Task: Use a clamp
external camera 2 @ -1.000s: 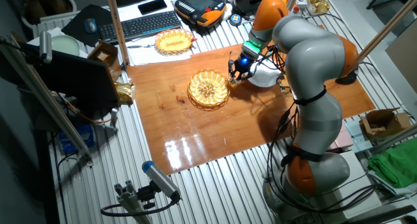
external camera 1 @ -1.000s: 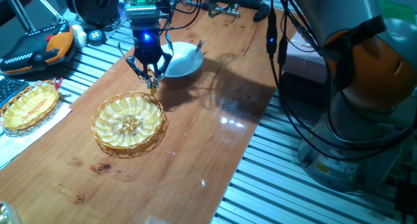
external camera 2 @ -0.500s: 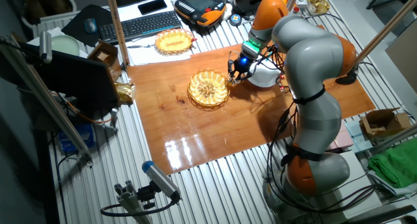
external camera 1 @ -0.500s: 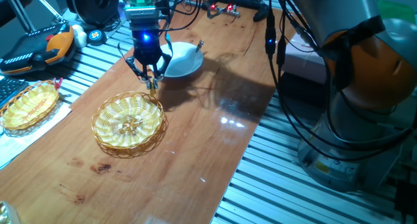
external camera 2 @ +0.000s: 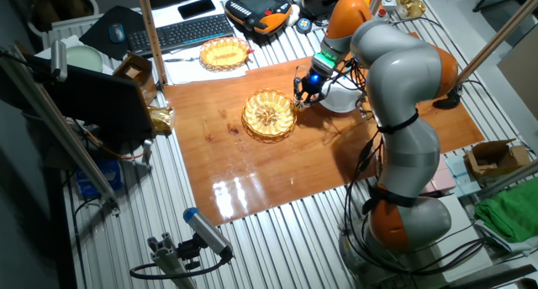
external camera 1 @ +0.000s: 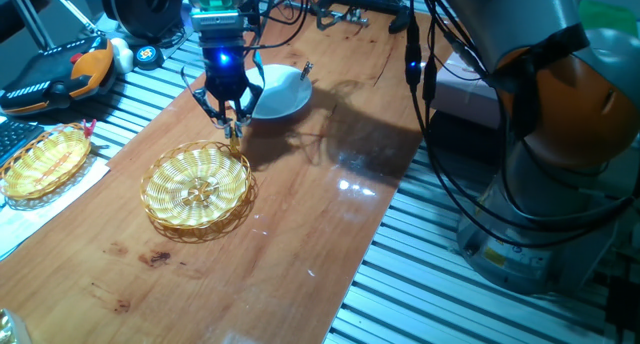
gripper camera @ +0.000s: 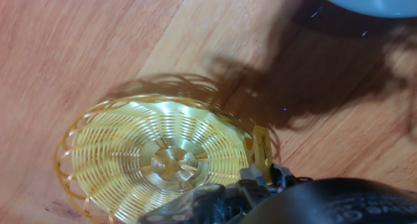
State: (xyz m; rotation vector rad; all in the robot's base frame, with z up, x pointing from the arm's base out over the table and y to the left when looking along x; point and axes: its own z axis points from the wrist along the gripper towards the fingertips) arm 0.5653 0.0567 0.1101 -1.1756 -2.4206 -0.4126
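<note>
The clamp (external camera 1: 236, 133) is a small yellowish-tan peg held upright between my fingertips. My gripper (external camera 1: 231, 117) is shut on it, just above the far rim of the round wicker basket (external camera 1: 155, 199), between the basket and a white bowl (external camera 1: 282, 94). In the hand view the clamp (gripper camera: 262, 151) points down at the basket's right rim (gripper camera: 65, 152); I cannot tell whether it touches the rim. My gripper (gripper camera: 260, 180) fills the lower edge there. In the other fixed view my gripper (external camera 2: 303, 94) hangs beside the basket (external camera 2: 252, 125).
A second wicker basket (external camera 1: 40, 164) lies on paper at the left, off the wooden board. An orange-and-black pendant (external camera 1: 60, 69) and a keyboard (external camera 2: 181, 30) lie behind. The robot base (external camera 2: 403, 222) and cables (external camera 1: 425, 74) stand at the board's right side.
</note>
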